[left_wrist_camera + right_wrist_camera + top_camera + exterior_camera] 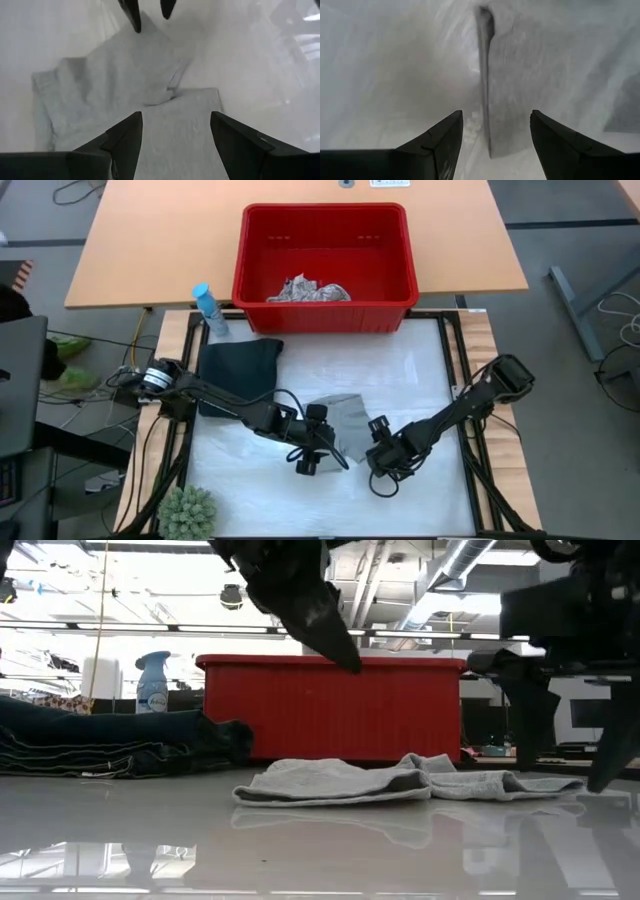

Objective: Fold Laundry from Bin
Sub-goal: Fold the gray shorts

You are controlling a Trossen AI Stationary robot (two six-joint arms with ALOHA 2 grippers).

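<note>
**A:** What do you have on the mat right now?

**B:** You have one small grey cloth (348,420) lying flat near the middle of the white work surface (410,380). In the low view it lies rumpled, with one flap folded over itself and a darker seam along the fold. At about ten o'clock from it, you'll see one pair of dark navy trousers (236,370) folded into a block, lying on the mat's far left part.

**A:** And the bin?

**B:** You have one red bin (325,305) at twelve o'clock, standing on the wooden table just beyond the mat. It has sloped walls and small slots near the rim. Inside it lies one crumpled white cloth with grey print (308,290), close to the wall nearest the mat.

**A:** Where are my grippers?

**B:** You have two, both low over the mat. Your left gripper (312,452) hovers at the grey cloth's seven o'clock edge, jaws spread apart with nothing between them; its wrist view looks down on the cloth at a slant. Your right gripper (381,450) hangs at the cloth's four o'clock side, jaws likewise apart and empty, over a raised fold edge.

**A:** Anything else?

**B:** One blue spray bottle (208,310) stands at the bin's near left corner, and one green plant (188,513) sits at the mat's seven o'clock corner.
</note>
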